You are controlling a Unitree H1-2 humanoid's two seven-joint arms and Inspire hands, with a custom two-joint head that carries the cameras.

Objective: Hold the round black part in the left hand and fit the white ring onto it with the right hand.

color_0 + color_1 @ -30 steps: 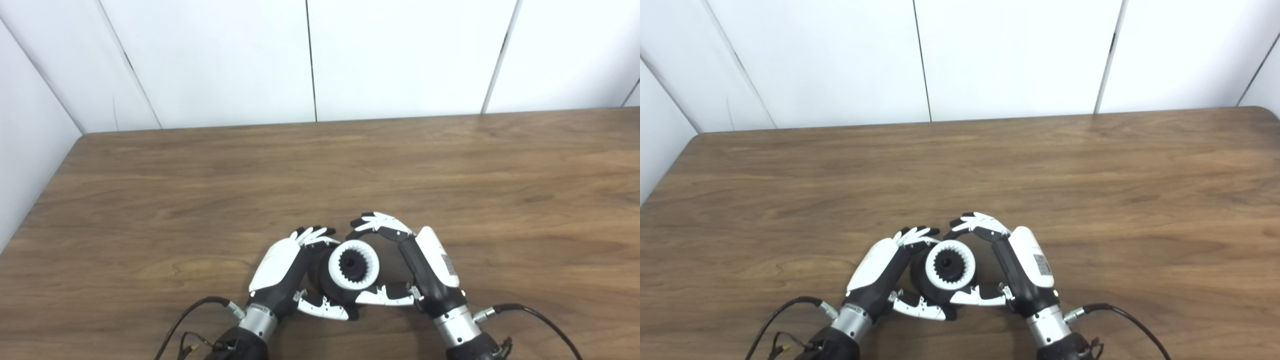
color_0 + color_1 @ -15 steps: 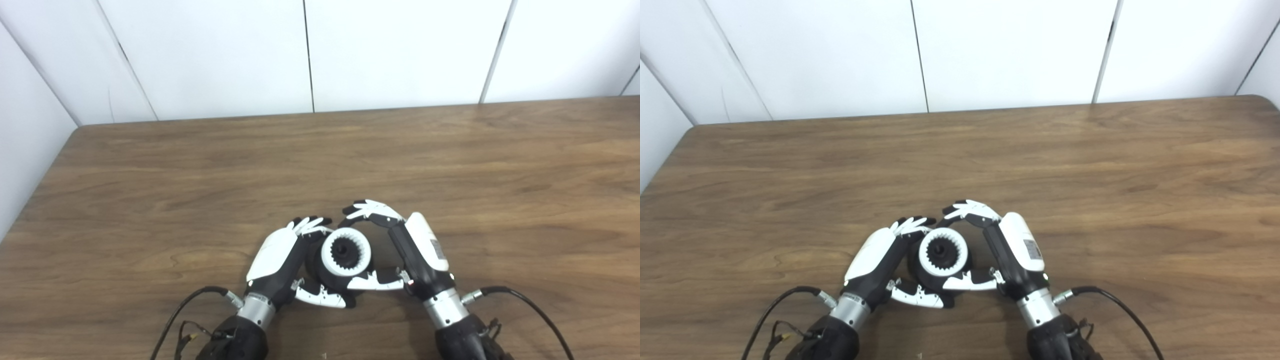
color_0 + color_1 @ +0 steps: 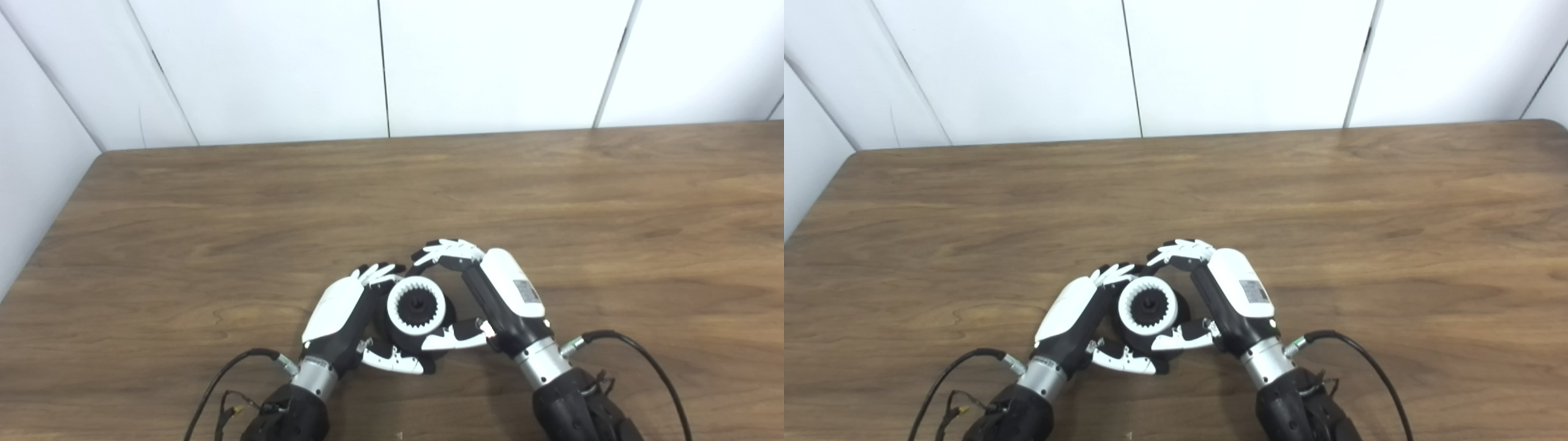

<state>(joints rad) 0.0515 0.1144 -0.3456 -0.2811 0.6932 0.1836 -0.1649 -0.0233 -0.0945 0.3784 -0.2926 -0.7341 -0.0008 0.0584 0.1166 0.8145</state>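
Observation:
The round black part (image 3: 446,313) rests low on the table near its front edge, cupped in my left hand (image 3: 340,309), whose fingers wrap its far left side and whose thumb lies under its near side. The white ring (image 3: 395,304), toothed inside, sits on top of the black part around a dark hub. My right hand (image 3: 497,293) closes on it from the right: its fingers (image 3: 446,252) arch over the ring's far side and its thumb (image 3: 454,337) presses the near rim. How deep the ring sits is hidden.
The wooden table (image 3: 551,196) stretches far back to a white panelled wall (image 3: 380,61). Cables (image 3: 637,361) trail from both wrists along the front edge. The table's left edge (image 3: 55,226) runs close to a side wall.
My right hand has swung left a little, still around the ring, thumb still on its rim. The left hand keeps its hold. The whole picture shifted slightly, so the camera moved.

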